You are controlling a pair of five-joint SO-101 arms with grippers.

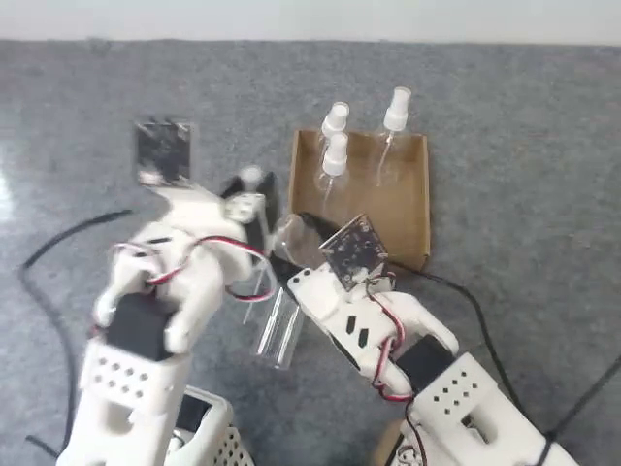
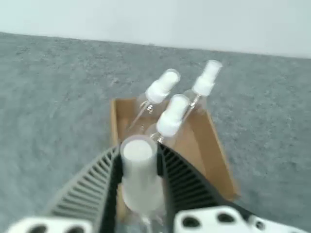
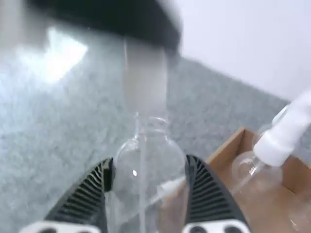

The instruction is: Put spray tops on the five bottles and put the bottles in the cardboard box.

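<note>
The left gripper (image 2: 139,167) clamps a spray top (image 2: 138,149) right above the neck of the clear bottle (image 3: 146,162) squeezed in the right gripper (image 3: 148,177), with the cardboard box (image 1: 400,216) and its three capped bottles (image 1: 336,157) just beyond both.

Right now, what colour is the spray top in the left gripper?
White; the spray top shows best in the left wrist view.

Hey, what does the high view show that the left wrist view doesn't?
High view: the right gripper holding a clear round bottle. Left wrist view: ribbed black fingers of the left gripper clamping the white spray top. Both: the brown cardboard box with three capped clear bottles.
</note>
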